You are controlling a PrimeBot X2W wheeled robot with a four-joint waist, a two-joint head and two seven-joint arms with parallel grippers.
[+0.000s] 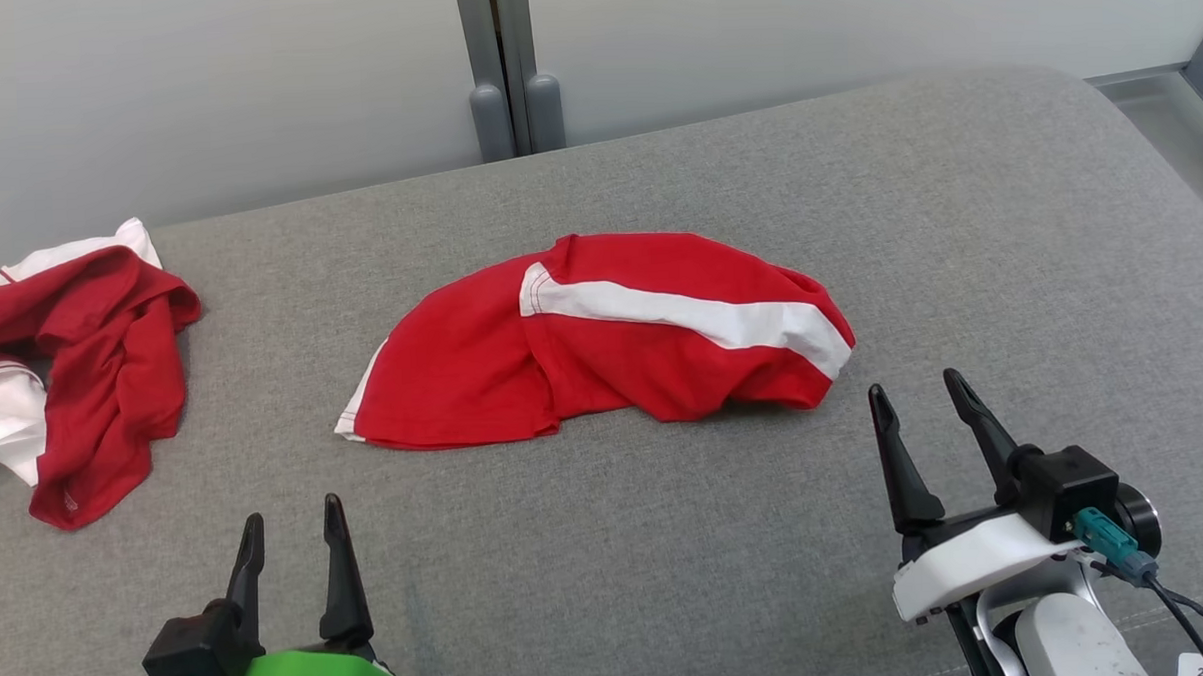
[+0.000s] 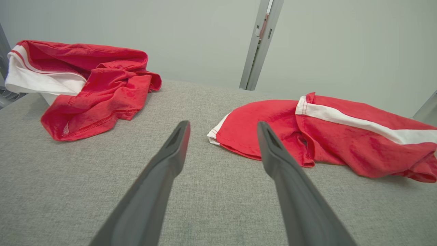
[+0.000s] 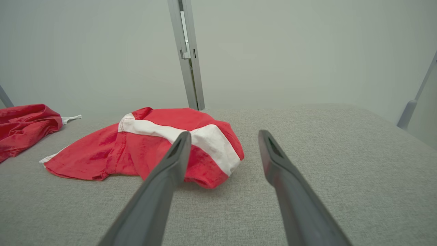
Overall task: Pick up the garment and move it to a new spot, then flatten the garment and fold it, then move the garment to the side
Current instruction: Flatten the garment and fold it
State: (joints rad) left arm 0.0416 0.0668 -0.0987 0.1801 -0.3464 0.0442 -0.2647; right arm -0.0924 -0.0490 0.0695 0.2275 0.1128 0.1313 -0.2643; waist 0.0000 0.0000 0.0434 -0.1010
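Note:
A red garment with a white stripe (image 1: 602, 338) lies crumpled in the middle of the grey padded surface (image 1: 668, 536); the left wrist view has the garment (image 2: 324, 133) at right, the right wrist view has the garment (image 3: 146, 147) left of centre. My left gripper (image 1: 293, 534) stands open at the lower left, short of the garment's left hem, nothing between its fingers. My right gripper (image 1: 919, 402) stands open at the lower right, just off the garment's right end, holding nothing. Both pairs of fingers hover apart from the cloth.
A second red and white garment (image 1: 72, 366) is heaped at the surface's left edge, also seen as a heap (image 2: 88, 85) in the left wrist view. A grey post (image 1: 507, 71) stands against the pale wall behind. The surface's rounded corner falls away at far right.

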